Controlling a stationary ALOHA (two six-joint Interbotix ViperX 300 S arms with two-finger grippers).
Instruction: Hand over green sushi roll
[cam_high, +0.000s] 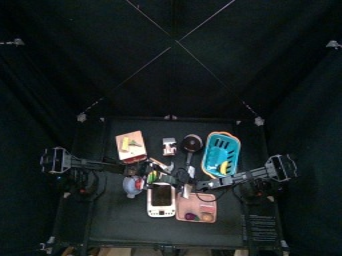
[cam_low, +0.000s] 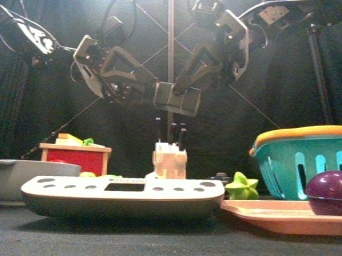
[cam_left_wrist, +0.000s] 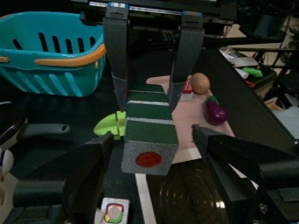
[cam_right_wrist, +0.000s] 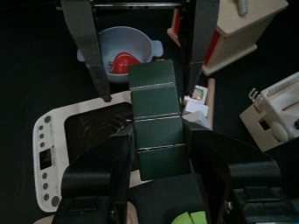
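The green sushi roll (cam_left_wrist: 149, 131) hung in mid-air above the desk (cam_high: 127, 222), a long dark-green block with pale seams and a red centre on its end face. Only the right arm had it. The left end effector (cam_left_wrist: 149, 171) was open around the end nearest its wrist, its fingers (cam_left_wrist: 87, 171) clear of the roll's two long sides. The right end effector (cam_right_wrist: 158, 166) pinched the opposite end, so the roll bridged the two, lying lengthwise straight out from each wrist.

Seen from the front, the two met high over the middle of the desk, the roll (cam_low: 177, 97) a small dark block between them.

Under the handover point lay a white toy induction cooktop at the desk's front edge, and a white ridged block (cam_low: 168, 160) stood just behind it. Beyond the left end effector, past the far end of the roll, sat a teal basket (cam_left_wrist: 52, 52) with an orange handle, and to one side a pink tray (cam_left_wrist: 198, 109) carrying an egg (cam_left_wrist: 200, 83) and a purple eggplant (cam_left_wrist: 218, 111). Beyond the right end effector stood a grey bowl (cam_right_wrist: 122, 52) with something red in it, and a small red box (cam_right_wrist: 233, 39).
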